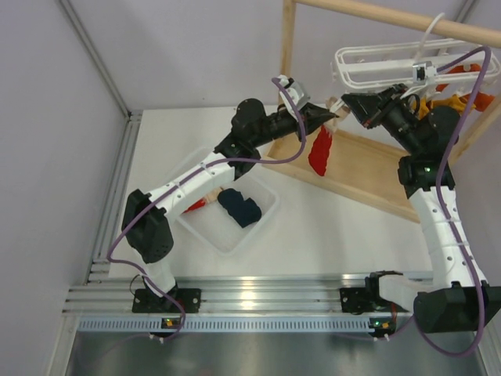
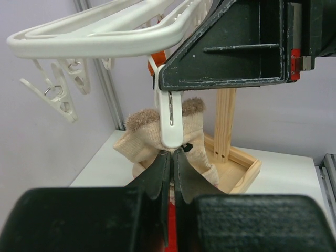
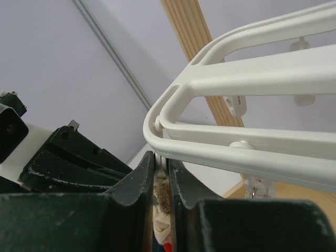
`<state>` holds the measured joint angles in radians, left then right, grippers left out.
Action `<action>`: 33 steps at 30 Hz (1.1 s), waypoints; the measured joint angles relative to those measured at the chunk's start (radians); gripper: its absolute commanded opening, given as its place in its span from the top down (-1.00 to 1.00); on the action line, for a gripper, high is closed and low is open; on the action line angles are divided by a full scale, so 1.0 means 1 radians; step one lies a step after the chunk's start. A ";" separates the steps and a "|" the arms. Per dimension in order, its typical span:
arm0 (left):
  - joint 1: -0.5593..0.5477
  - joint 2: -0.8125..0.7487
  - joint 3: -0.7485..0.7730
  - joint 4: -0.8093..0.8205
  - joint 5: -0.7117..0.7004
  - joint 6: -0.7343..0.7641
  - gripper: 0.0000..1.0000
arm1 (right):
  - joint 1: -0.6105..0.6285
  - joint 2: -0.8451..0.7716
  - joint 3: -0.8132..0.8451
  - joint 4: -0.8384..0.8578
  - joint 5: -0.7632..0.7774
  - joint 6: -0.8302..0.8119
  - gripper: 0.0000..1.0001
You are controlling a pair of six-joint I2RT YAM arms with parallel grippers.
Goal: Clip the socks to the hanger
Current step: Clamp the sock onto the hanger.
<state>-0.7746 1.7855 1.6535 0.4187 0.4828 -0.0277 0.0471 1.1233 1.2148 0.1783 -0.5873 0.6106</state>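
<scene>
Gripping the soft, limp sock (image 2: 140,135) at its cuff with the left gripper (image 2: 172,158). Clamped on the stiff far-left clip (image 2: 171,123) with the right gripper (image 3: 161,176).

red sock (image 1: 319,153) is stealing the whole show here

Its top part is looking beige with a tiny black mark on it, and the rest is glowing bright red. The hanger (image 2: 94,44) and clip (image 2: 170,123) are coming across plain white, while the rack (image 1: 368,172) is showing pale wood with a faint grain. The navy sock (image 1: 239,207) is reading almost black-blue and the bin (image 1: 266,205) is looking clear-whitish. Other socks (image 1: 462,98) are showing orange and yellow. Arms (image 1: 188,184) are looking white with black joints, cables (image 1: 452,141) purple.
</scene>
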 measured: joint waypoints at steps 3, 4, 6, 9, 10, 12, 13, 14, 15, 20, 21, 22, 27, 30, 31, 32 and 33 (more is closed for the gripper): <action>-0.006 0.001 0.004 0.000 -0.001 0.001 0.85 | -0.002 0.010 0.024 -0.004 -0.036 0.005 0.38; -0.008 0.002 0.006 0.000 -0.001 0.002 0.83 | -0.003 0.011 0.026 -0.002 -0.043 0.004 0.31; -0.010 0.005 0.009 0.000 -0.001 0.004 0.76 | -0.004 0.011 0.030 -0.006 -0.061 0.004 0.26; -0.014 0.006 0.014 0.001 -0.003 0.005 0.69 | -0.004 0.011 0.030 -0.016 -0.084 0.007 0.19; -0.016 0.006 0.015 0.001 -0.003 0.005 0.63 | -0.004 0.012 0.030 -0.019 -0.089 0.010 0.17; -0.018 0.006 0.016 0.004 -0.004 0.010 0.26 | -0.005 0.015 0.031 -0.019 -0.093 0.012 0.23; -0.019 0.006 0.016 0.005 -0.005 0.006 0.17 | -0.005 0.017 0.031 -0.019 -0.096 0.014 0.26; -0.019 0.006 0.016 0.008 -0.005 0.005 0.07 | -0.008 0.020 0.031 -0.019 -0.097 0.018 0.27; -0.019 0.006 0.016 0.008 -0.005 0.007 0.03 | -0.011 0.023 0.031 -0.019 -0.098 0.019 0.27; -0.014 -0.005 -0.014 0.020 -0.032 0.001 -0.05 | -0.060 0.024 0.031 -0.017 -0.111 0.035 0.26; -0.011 -0.013 -0.031 0.026 -0.037 -0.008 -0.07 | -0.079 0.024 0.031 -0.017 -0.117 0.041 0.27; -0.005 -0.019 -0.047 0.027 -0.041 -0.018 -0.07 | -0.098 0.024 0.031 -0.017 -0.123 0.047 0.26; 0.077 -0.031 -0.070 0.034 -0.058 -0.113 -0.15 | -0.194 0.024 0.031 -0.014 -0.154 0.080 0.24; 0.113 -0.013 -0.036 0.039 -0.055 -0.132 -0.32 | -0.241 0.023 0.031 -0.014 -0.184 0.095 0.23; 0.117 0.005 -0.008 0.044 -0.052 -0.137 -0.32 | -0.252 0.023 0.031 -0.014 -0.190 0.098 0.23; 0.117 0.023 0.020 0.054 -0.052 -0.143 -0.32 | -0.266 0.023 0.031 -0.014 -0.197 0.101 0.21; 0.116 0.041 0.045 0.062 -0.051 -0.146 -0.33 | -0.275 0.022 0.031 -0.014 -0.201 0.102 0.21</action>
<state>-0.6590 1.8263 1.6981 0.4805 0.4316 -0.1741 -0.2279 1.1454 1.2457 0.1638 -0.7887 0.7124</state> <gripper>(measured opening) 0.657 0.389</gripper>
